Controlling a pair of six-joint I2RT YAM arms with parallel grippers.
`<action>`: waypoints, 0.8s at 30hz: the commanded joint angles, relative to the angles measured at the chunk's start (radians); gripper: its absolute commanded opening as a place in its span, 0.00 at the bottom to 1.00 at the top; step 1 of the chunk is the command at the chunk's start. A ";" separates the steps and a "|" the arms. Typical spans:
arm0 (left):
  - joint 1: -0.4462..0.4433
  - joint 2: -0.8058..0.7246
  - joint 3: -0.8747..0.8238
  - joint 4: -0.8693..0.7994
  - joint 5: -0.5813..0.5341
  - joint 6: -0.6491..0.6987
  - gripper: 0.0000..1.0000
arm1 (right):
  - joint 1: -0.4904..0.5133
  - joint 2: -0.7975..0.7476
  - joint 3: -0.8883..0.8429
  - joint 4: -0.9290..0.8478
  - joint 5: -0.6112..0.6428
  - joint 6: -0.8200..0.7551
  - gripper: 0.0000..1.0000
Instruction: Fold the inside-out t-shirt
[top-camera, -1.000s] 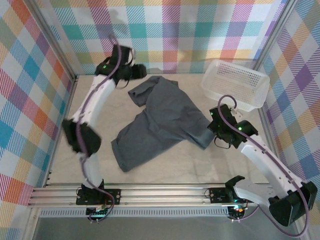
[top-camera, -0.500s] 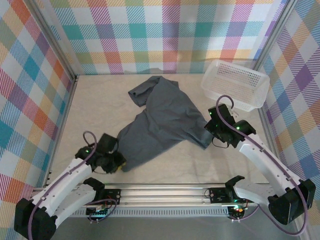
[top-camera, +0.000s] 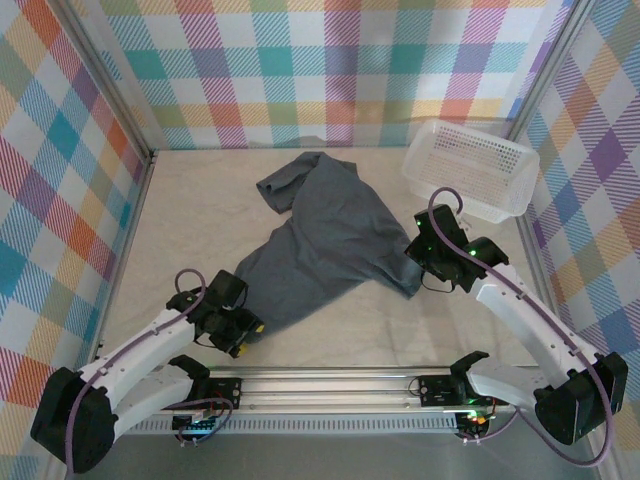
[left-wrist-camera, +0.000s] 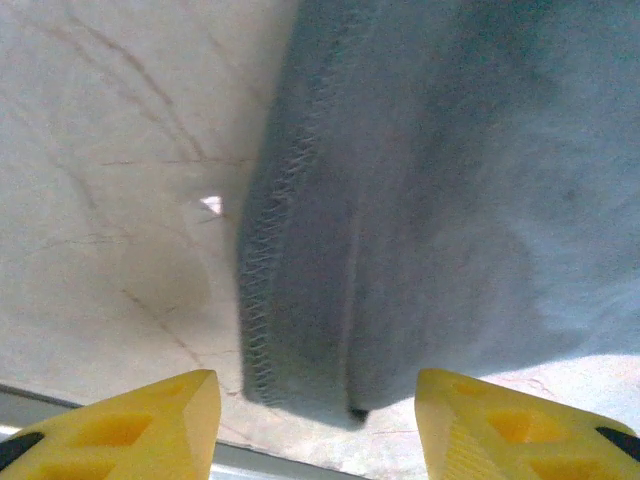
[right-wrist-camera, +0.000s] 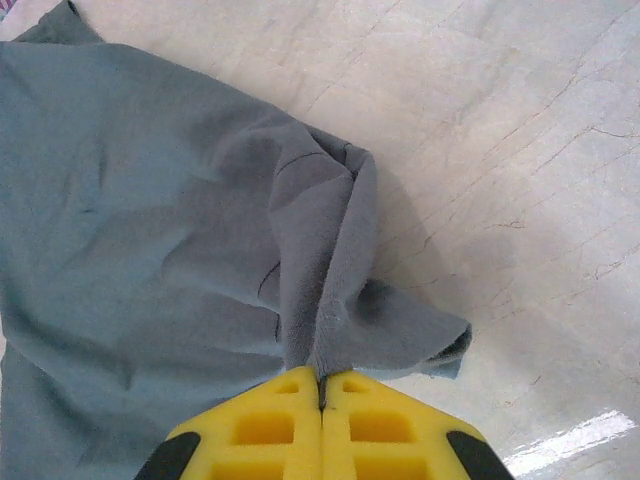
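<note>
Shirt (top-camera: 330, 235) lay rumpled, no fold made | right gripper (right-wrist-camera: 320, 385) pinched its cloth | left gripper (left-wrist-camera: 315, 390) gaped astride its hem

Matt grey cloth t-shirt (top-camera: 330, 235), smooth faintly glossy table (top-camera: 190, 220), white plastic mesh basket (top-camera: 488, 152)

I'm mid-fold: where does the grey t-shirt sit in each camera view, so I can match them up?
Top external: t-shirt lies diagonally mid-table, left of the white basket.
Left wrist: its stitched hem corner lies between the open left gripper's tips.
Right wrist: t-shirt spread across the left side, a fold pinched in the right gripper.
Shared landmark: the pale marbled tabletop.
</note>
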 joint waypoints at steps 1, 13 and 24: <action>-0.007 0.024 0.021 0.012 0.012 0.005 0.55 | -0.001 -0.001 0.026 -0.009 -0.009 0.012 0.00; -0.002 -0.001 0.095 -0.145 -0.103 0.082 0.08 | -0.002 -0.034 0.098 -0.088 -0.004 0.076 0.00; 0.022 0.134 0.999 -0.304 -0.357 0.903 0.00 | -0.002 -0.176 0.536 -0.024 0.230 -0.109 0.00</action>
